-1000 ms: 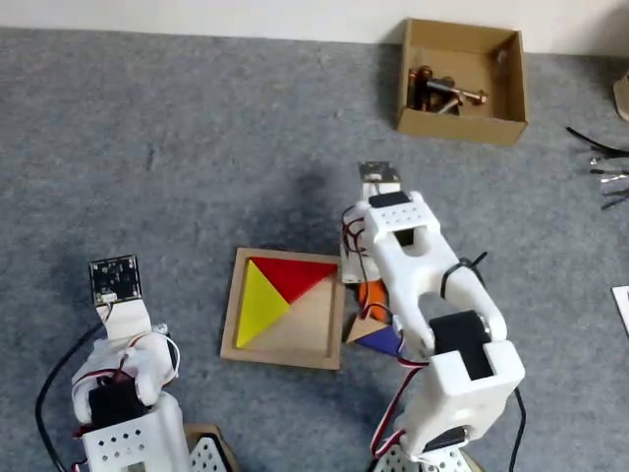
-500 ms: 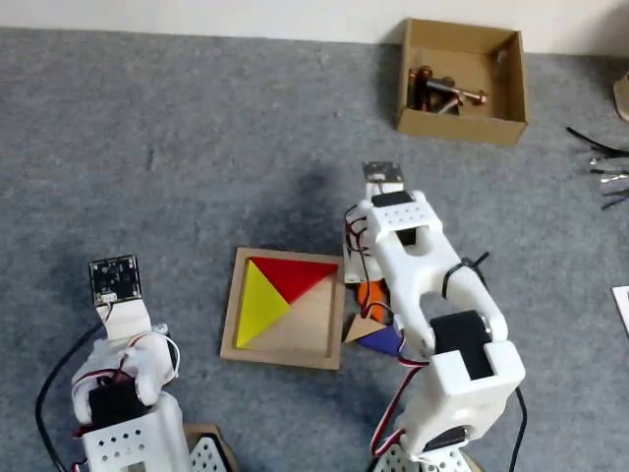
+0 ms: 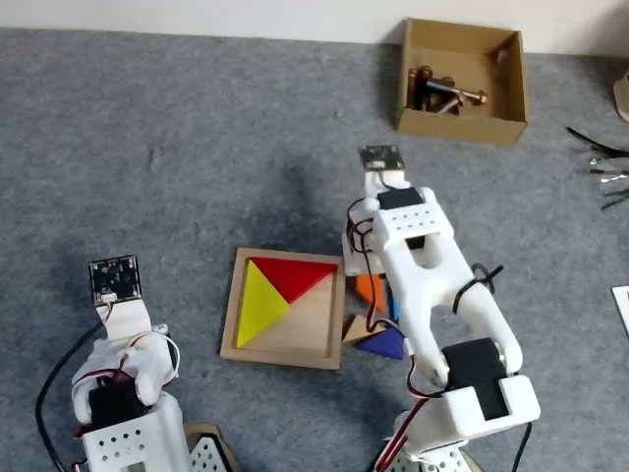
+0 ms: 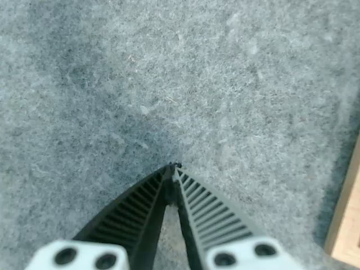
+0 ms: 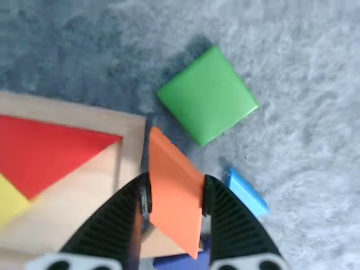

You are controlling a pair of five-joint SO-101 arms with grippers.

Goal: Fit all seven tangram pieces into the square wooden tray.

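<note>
The square wooden tray (image 3: 333, 313) lies mid-table with a red triangle (image 3: 293, 275) and a yellow triangle (image 3: 256, 305) inside. In the right wrist view my right gripper (image 5: 174, 183) is shut on an orange piece (image 5: 175, 197), which overlaps the tray's rim (image 5: 73, 115) at a corner. A green square (image 5: 208, 104) and a light blue piece (image 5: 247, 194) lie on the carpet beyond it. In the high view the orange piece (image 3: 367, 288), a dark blue triangle (image 3: 385, 342) and a plain wood triangle (image 3: 356, 329) sit just right of the tray, under that arm. My left gripper (image 4: 173, 166) is shut over bare carpet.
A cardboard box (image 3: 462, 118) holding metal parts stands at the back right. Loose cables (image 3: 600, 157) lie at the right edge. The tray's edge (image 4: 346, 225) shows beside my left gripper. Grey carpet stretches open to the left and back.
The right arm has stretched farther from its base, its wrist shifting toward the back of the table. The orange piece moved slightly with it. The left arm kept still.
</note>
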